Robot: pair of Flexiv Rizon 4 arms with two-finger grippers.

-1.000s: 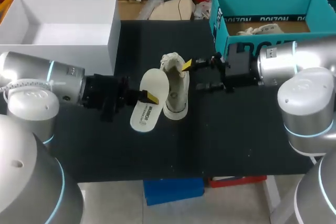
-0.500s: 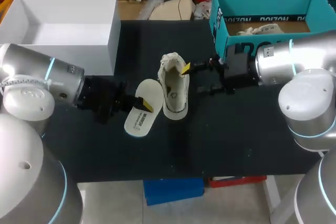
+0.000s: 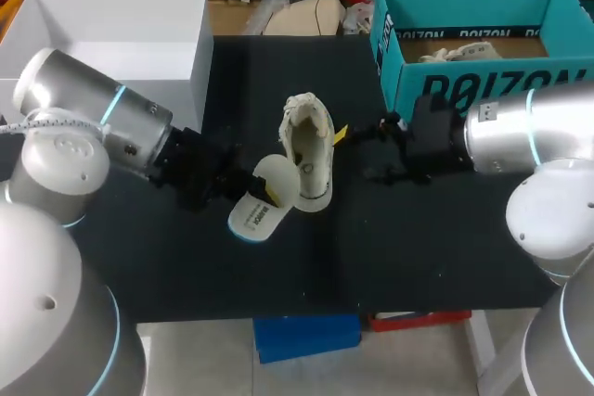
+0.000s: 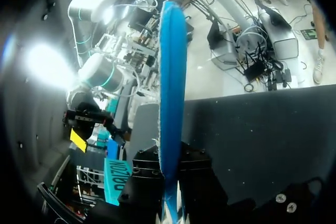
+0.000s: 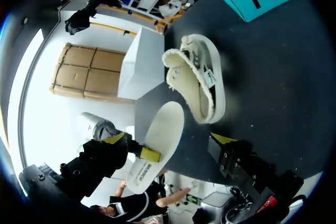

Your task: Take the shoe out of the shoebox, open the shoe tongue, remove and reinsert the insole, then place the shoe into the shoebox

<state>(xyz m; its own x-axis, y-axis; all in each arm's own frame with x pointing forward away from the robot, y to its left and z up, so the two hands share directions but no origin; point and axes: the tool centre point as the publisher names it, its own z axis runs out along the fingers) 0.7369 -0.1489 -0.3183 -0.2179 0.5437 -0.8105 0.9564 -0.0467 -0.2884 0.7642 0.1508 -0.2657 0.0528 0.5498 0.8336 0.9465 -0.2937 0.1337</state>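
A cream shoe (image 3: 307, 148) stands on the black table (image 3: 186, 266), its opening facing up. Just left of it my left gripper (image 3: 270, 195) is shut on a white insole (image 3: 263, 199), holding it tilted off the table with its upper end close to the shoe's near end. In the left wrist view the insole (image 4: 172, 72) shows edge-on with its blue underside, pinched at its base. My right gripper (image 3: 358, 151) is open beside the shoe's right side, with nothing in it. In the right wrist view the shoe (image 5: 198, 85) and the insole (image 5: 159, 145) lie ahead of its fingertip (image 5: 224, 140).
A teal shoebox (image 3: 483, 83) stands open at the back right, with the other shoe inside. A white box (image 3: 198, 81) stands open at the back left, close behind my left arm. Bare black table lies in front of the shoe.
My left arm has swung, carrying the insole nearer the front and tilting it up beside the shoe. My right gripper has drawn back to the right, away from the shoe.
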